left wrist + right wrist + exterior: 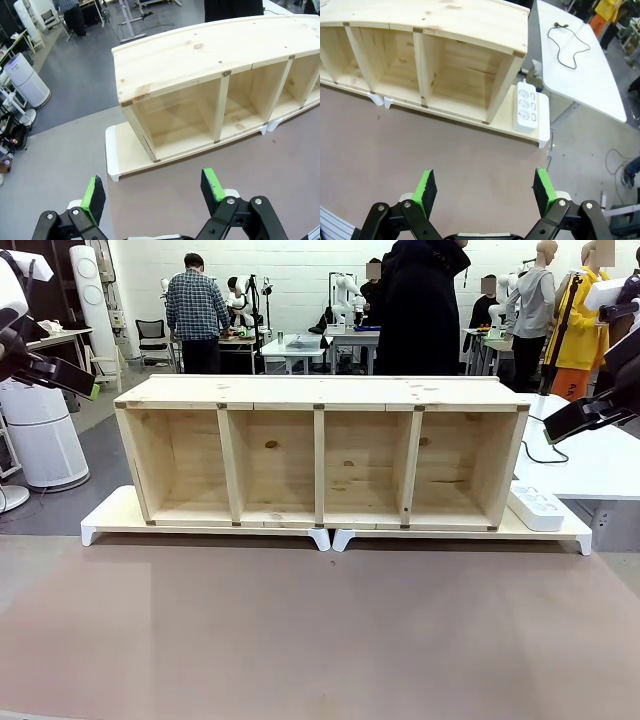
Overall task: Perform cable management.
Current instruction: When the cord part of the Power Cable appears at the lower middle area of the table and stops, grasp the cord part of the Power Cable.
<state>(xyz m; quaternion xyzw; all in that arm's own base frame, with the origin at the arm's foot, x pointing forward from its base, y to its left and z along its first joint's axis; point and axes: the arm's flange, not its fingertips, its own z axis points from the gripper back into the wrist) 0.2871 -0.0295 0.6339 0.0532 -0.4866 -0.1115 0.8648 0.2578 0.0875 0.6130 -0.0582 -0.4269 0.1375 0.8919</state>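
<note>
Cable (558,49), thin black, loops loosely on smooth white table (592,87).

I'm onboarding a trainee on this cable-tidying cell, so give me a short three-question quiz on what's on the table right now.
1. True or false: the cable lies inside the wooden shelf.
2. How many compartments does the wooden shelf have?
3. Where does the power strip sit? A) on top of the shelf B) on the white riser, beside the shelf's end C) inside a compartment

Key: 1 false, it lies on the white side table; 2 four; 3 B.
</note>
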